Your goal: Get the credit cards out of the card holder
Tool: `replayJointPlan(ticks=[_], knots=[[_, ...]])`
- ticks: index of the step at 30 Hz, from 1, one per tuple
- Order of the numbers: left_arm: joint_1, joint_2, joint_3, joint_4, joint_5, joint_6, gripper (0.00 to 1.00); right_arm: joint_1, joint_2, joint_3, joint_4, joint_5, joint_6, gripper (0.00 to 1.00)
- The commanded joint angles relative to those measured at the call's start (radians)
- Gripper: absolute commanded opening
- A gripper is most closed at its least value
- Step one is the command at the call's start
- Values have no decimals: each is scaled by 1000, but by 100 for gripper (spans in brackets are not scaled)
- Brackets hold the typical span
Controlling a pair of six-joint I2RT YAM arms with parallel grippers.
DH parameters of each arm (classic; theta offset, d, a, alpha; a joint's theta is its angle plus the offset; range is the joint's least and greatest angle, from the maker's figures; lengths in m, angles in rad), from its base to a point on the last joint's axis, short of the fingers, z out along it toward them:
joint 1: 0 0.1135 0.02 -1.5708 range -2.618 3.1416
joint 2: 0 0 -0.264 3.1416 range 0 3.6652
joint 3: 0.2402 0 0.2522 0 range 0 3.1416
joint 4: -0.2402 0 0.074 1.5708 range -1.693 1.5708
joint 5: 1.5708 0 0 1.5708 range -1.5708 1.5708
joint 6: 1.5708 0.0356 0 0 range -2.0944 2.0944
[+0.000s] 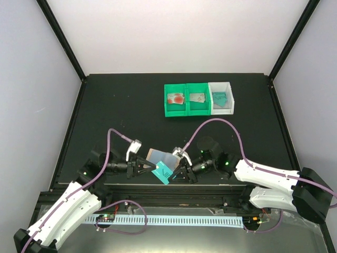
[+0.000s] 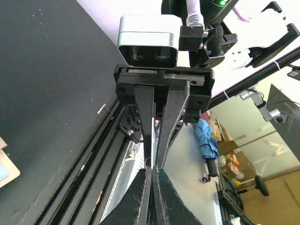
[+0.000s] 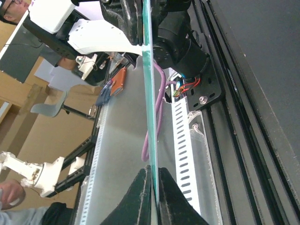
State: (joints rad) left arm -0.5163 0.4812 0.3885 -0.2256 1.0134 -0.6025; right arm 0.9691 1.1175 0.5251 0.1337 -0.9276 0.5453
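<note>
Both pincers are clamped on the same teal card (image 1: 163, 173). My right pincer (image 3: 153, 174) has its fingers pressed shut on one end. From there the card runs edge-on straight out to the left pincer (image 2: 153, 174), which is closed on the opposite end, so the two meet nose to nose with the card bridging them above the table (image 1: 116, 105). The card holder (image 1: 161, 157) lies just beyond both sets of tips, on the far side, and as far as I can tell it is apart from the card. I judge this card is already out, and that the step in hand is passing it from one arm to the other. Doing that well means only one side lets go. I would hold the right pincer tight, open the left one just enough to free the card, then back it straight off along the card's length so the thin plastic is neither twisted nor dragged sideways. Pulling while both are clamped could bend or flick it. Well ahead of the right pincer stand two green bins (image 1: 179, 112) and a white bin (image 1: 221, 111), holding a blotched card (image 1: 175, 98), a grey card (image 1: 197, 97) and another teal card (image 1: 220, 97); the white one looks the likely home. I cannot see whether the holder's pockets hide more cards, so I would check that next.
</note>
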Motion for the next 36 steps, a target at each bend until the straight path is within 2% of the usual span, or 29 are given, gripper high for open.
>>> replayJointPlan(ticks=[1, 4, 9, 14, 19, 23, 26, 31, 36], knots=[[6, 8, 13, 45, 41, -8, 1, 1, -10, 24, 6, 18, -11, 9], [6, 5, 10, 60, 32, -21, 2, 2, -28, 14, 17, 39, 5, 11], [6, -12, -3, 114, -3, -85, 2, 0, -66, -21, 72, 138, 87, 35], [6, -58, -52, 244, -112, -218, 2, 1, -81, -110, 321, 220, 290, 53], [6, -78, -111, 376, -219, -344, 2, 0, -44, -179, 577, 305, 482, 60], [6, -80, -126, 407, -302, -400, 2, 2, -12, -178, 685, 349, 567, 61], [6, -100, -135, 423, -361, -423, 2, 2, -10, -169, 707, 406, 605, 56], [5, -136, -168, 477, -451, -489, 2, 2, -20, -135, 675, 476, 625, 45], [5, -149, -189, 521, -511, -526, 2, 3, -7, -93, 642, 507, 632, 39]])
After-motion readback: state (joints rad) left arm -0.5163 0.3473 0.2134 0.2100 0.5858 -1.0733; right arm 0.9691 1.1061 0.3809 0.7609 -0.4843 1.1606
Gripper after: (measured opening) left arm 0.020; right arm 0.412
